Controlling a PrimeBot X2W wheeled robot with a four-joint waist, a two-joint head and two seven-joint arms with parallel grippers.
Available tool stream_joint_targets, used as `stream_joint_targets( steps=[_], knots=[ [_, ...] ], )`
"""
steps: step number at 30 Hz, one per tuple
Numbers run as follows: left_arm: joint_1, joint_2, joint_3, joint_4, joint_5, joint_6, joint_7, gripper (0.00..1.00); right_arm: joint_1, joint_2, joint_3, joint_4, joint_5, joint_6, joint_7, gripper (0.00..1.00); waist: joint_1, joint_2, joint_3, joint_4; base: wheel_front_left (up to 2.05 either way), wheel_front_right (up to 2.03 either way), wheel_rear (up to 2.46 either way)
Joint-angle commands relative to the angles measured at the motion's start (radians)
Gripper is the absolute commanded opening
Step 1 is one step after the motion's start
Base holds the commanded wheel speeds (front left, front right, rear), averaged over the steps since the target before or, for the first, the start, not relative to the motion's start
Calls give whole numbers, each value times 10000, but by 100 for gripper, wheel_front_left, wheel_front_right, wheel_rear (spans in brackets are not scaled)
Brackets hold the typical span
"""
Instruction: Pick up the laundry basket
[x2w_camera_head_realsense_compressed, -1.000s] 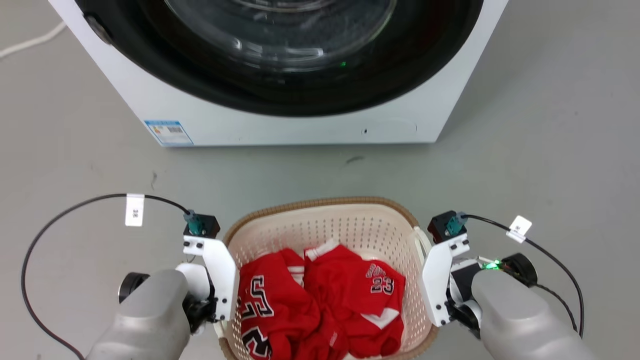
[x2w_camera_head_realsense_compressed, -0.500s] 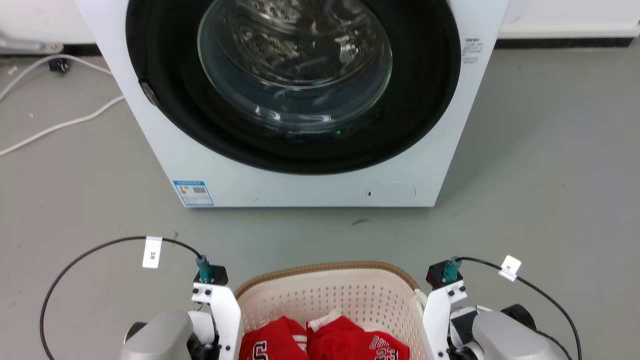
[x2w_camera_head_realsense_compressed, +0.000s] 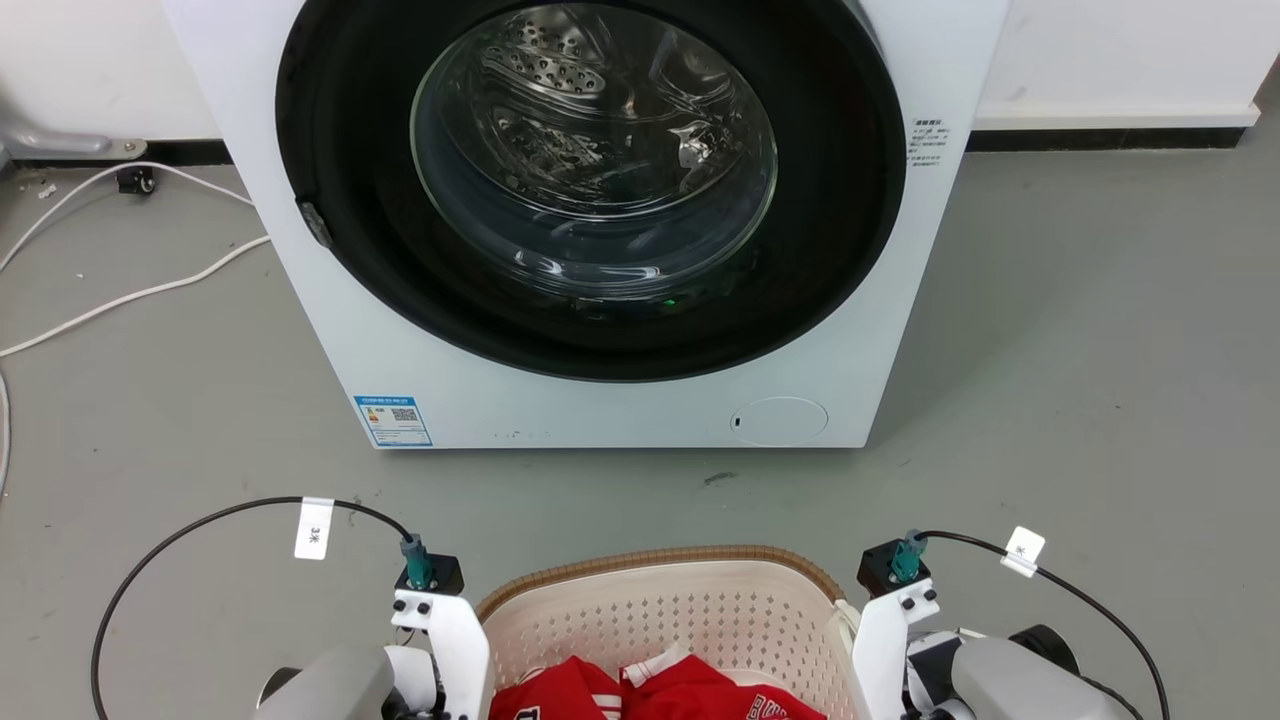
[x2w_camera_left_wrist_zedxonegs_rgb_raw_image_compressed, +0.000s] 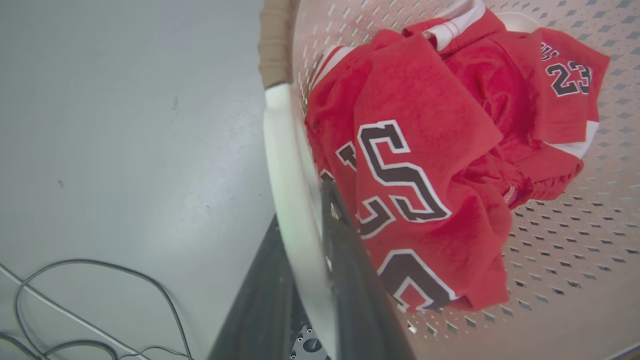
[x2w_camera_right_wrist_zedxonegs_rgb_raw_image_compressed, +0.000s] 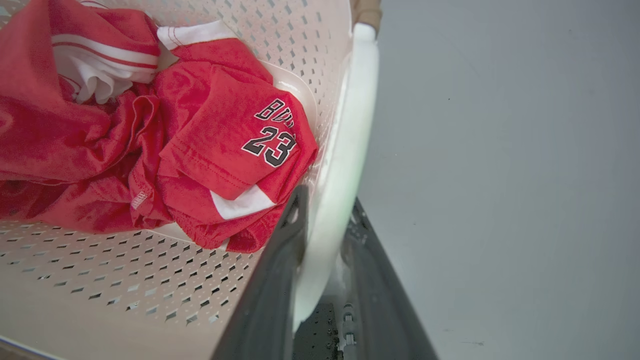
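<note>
The laundry basket (x2w_camera_head_realsense_compressed: 660, 558), cream perforated plastic with a brown woven-look rim, sits at the bottom of the head view between my two wrist brackets. Red jerseys (x2w_camera_head_realsense_compressed: 660, 695) with dark numbers lie inside it. In the left wrist view my left gripper (x2w_camera_left_wrist_zedxonegs_rgb_raw_image_compressed: 300, 210) is shut on the basket's white left handle (x2w_camera_left_wrist_zedxonegs_rgb_raw_image_compressed: 282, 150), one dark finger on each side. In the right wrist view my right gripper (x2w_camera_right_wrist_zedxonegs_rgb_raw_image_compressed: 327, 205) is shut the same way on the white right handle (x2w_camera_right_wrist_zedxonegs_rgb_raw_image_compressed: 350, 125). The jerseys (x2w_camera_right_wrist_zedxonegs_rgb_raw_image_compressed: 225, 145) lie against the perforated wall (x2w_camera_right_wrist_zedxonegs_rgb_raw_image_compressed: 125, 270).
A white front-loading washing machine (x2w_camera_head_realsense_compressed: 600, 420) with a dark round door (x2w_camera_head_realsense_compressed: 595, 160) stands just beyond the basket on grey floor. White cables (x2w_camera_head_realsense_compressed: 120, 290) trail over the floor at the left. My own black cables (x2w_camera_head_realsense_compressed: 200, 520) loop beside each wrist.
The whole head picture has shifted downward, so the camera has moved: more of the washing machine and the wall shows, less of the basket. Both wrists stay beside the basket's handles.
</note>
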Motion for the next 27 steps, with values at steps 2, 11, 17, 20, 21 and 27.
stream_joint_targets(
  steps=[2, 11, 17, 20, 21, 27],
  knots=[
    [44, -89, -103, -44, -124, -47, -36, 0, 40, -39, 197, -20, 150, 4, -71, 0, 1, -1, -14, -23, 0, 0, 0],
    [11, -34, -375, 36, -376, -47, -166, 0, -159, -23, 645, 182, 560, 2, -231, 0, 1, -1, -9, -102, 0, 0, 0],
    [-169, -35, -582, 59, -583, -47, -198, 0, -296, -26, 1020, 268, 826, 2, -318, 0, 1, -1, 39, -105, 0, 0, 0],
    [-173, -25, -633, 62, -648, -47, -232, 0, -314, -23, 1107, 266, 906, 2, -325, 0, 1, -1, 39, -111, 0, 0, 0],
    [-180, -22, -656, 62, -655, -47, -243, 0, -325, -27, 1147, 267, 946, 2, -336, 0, 1, -1, 39, -114, 0, 0, 0],
    [-212, -5, -803, 99, -791, -47, -365, 0, -388, -34, 1385, 333, 1142, 2, -479, 0, 1, -1, 44, -147, 0, 0, 0]
  ],
)
